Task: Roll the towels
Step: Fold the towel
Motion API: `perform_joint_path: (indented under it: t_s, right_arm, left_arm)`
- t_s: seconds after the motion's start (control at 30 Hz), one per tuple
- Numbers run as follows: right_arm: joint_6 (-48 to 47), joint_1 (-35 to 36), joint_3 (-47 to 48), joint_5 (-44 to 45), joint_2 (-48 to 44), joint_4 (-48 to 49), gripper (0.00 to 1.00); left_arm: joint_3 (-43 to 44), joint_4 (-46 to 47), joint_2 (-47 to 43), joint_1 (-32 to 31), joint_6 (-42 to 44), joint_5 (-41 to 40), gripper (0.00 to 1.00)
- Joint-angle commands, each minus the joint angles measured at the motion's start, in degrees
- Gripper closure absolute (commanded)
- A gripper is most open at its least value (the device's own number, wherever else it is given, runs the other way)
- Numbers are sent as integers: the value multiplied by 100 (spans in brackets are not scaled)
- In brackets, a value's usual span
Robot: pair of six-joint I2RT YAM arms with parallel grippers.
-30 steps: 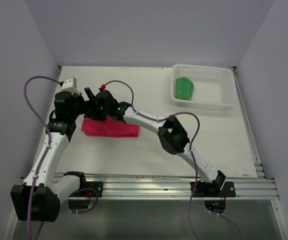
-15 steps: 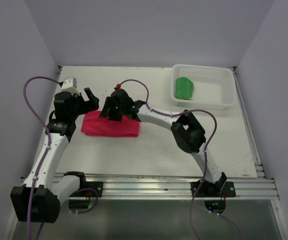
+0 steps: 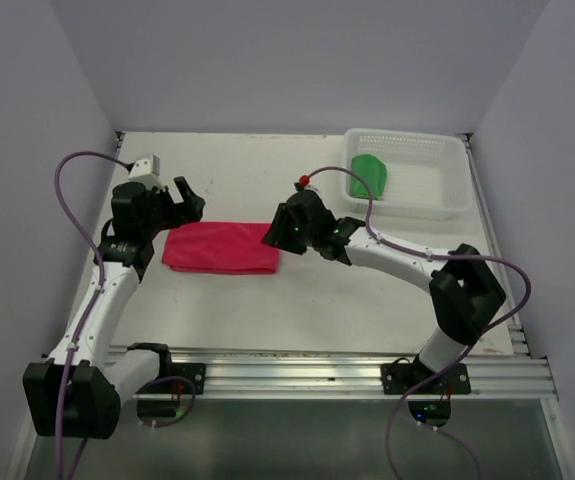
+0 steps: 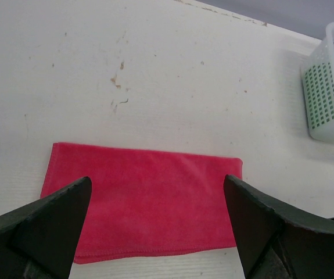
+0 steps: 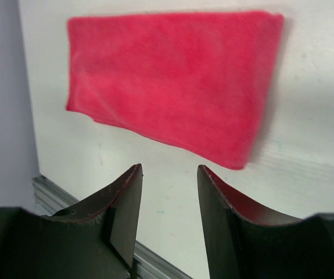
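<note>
flat red towel, bunched green towel

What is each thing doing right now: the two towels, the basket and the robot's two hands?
Pink-red towel: folded flat on the table, not rolled, nothing gripping it.
Green towel: bundled up inside the basket.
Basket: upright on the table, holding the green towel.
Left gripper: open and empty, by the pink-red towel's left end.
Right gripper: open and empty, by its right end.
</note>
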Motion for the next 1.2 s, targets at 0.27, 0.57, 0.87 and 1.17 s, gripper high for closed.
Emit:
perform_joint_path:
  t_s: [0.27, 0.57, 0.87, 1.17]
  right_arm:
    - [445, -150, -935, 121, 212, 483, 51]
    - [612, -247, -900, -89, 783, 1011, 50]
    - [928, -220, -874, -352, 1144, 1406, 52]
    - [1139, -53, -1295, -318, 1100, 1564, 80]
  left_arm:
    - [-7, 426, 362, -77, 205, 664, 0]
    - [-51, 426, 459, -103, 240, 690, 0]
    - [-24, 435, 485, -121, 258, 708, 0]
    - [-33, 408, 424, -139, 293, 690, 0]
